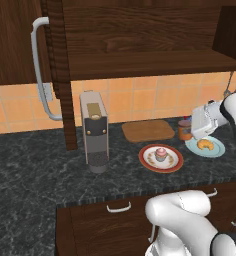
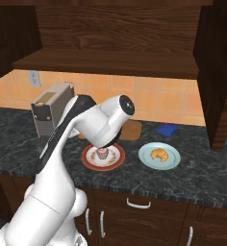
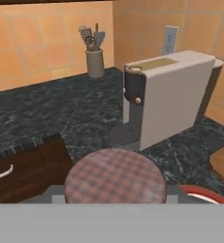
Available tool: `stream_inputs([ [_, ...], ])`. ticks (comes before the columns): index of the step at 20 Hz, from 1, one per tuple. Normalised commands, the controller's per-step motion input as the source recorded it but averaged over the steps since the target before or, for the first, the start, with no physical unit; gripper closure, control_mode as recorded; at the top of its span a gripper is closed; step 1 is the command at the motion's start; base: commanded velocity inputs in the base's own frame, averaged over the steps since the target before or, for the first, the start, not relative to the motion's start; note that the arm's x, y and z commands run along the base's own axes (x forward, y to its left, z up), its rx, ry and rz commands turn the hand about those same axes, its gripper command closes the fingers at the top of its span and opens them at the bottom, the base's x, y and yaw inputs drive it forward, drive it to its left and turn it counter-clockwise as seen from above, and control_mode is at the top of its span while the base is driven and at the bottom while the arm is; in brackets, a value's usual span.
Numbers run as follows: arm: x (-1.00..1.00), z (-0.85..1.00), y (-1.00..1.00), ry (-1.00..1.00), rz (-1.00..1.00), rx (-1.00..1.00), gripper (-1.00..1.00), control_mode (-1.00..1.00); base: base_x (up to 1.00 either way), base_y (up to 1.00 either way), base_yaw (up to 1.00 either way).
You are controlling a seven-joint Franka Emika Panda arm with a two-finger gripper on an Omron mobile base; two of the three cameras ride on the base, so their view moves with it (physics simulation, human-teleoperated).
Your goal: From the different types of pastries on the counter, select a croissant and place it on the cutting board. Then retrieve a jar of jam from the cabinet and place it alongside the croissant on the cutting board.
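Gripper [image 1: 190,131]: clenched on jam jar [image 1: 185,130] | cutting board [image 1: 148,130]: lies left of jar, beyond red-rimmed plate [image 1: 149,163] | croissant [image 1: 205,144]: not yet on board

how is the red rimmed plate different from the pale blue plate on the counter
The round red-rimmed plate carries a pink-frosted cupcake, while the pale blue round plate carries a golden crescent croissant. The red-rimmed plate has a pale centre inside a red band; the blue plate is one plain colour. The red-rimmed plate sits nearer the grey coffee machine; the blue one lies farther from it. Both are round and rest flat on the dark marbled counter.
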Motion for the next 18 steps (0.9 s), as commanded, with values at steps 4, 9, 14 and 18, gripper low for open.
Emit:
stream_inputs([
  [4, 0.33, 0.00, -0.05, 0.00, 0.08, 0.07, 1.00, -1.00, 0.00, 0.00, 0.00],
  [9, 0.36, 0.00, -0.13, 0.02, 0.13, 0.20, 1.00, -1.00, 0.00, 0.00, 0.00],
  [14, 0.21, -0.02, 0.00, 0.01, 0.09, 0.13, 1.00, -1.00, 0.00, 0.00, 0.00],
  [18, 0.01, -0.04, 0.01, 0.00, 0.00, 0.02, 1.00, -1.00, 0.00, 0.00, 0.00],
])
